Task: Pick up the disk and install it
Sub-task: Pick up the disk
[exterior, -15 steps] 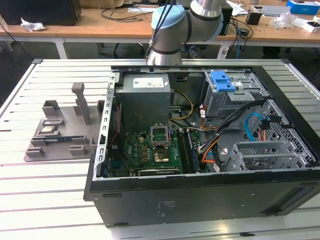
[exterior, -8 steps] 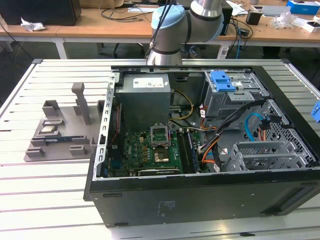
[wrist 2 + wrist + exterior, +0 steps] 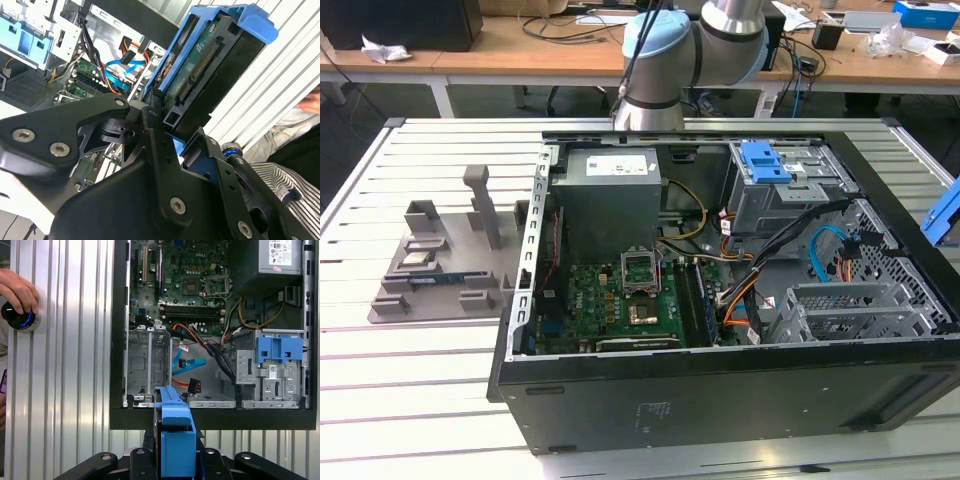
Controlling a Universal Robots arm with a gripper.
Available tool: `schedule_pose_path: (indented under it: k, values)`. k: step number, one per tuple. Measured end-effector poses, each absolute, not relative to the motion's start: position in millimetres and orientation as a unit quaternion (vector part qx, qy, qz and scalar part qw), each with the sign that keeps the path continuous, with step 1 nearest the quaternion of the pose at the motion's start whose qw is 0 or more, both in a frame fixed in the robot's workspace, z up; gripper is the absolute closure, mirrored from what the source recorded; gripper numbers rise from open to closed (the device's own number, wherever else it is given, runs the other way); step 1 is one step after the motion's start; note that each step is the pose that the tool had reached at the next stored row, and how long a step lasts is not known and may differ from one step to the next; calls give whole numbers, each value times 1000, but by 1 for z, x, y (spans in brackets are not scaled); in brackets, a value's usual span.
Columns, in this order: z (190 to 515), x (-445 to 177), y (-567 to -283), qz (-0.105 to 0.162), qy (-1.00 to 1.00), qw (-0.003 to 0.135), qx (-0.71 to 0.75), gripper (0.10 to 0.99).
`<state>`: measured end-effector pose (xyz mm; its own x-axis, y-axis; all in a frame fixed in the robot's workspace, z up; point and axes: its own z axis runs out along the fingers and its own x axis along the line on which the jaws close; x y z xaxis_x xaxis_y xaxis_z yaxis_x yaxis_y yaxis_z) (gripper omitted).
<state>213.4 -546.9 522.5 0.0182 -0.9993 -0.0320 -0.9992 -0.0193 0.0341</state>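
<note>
Pick-up is done: my gripper is clamped on the disk, which sticks out past the fingertips. The install isn't done yet. The empty cage in the case sits just ahead of the gripper, and the disk is outside it.

Lit evenly and brightly from overhead in the exterior view; shaded softly inside the computer case. Mild sheen off the slatted table in the first wrist view. Washed towards white beside the disk in the second wrist view, near-black on the gripper.
</note>
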Motion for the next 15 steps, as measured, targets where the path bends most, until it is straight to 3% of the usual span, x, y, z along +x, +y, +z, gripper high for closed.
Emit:
schedule_pose_path:
  k: [15]
  values:
    - [519, 154, -548, -23, -700, 1, 714, 722]
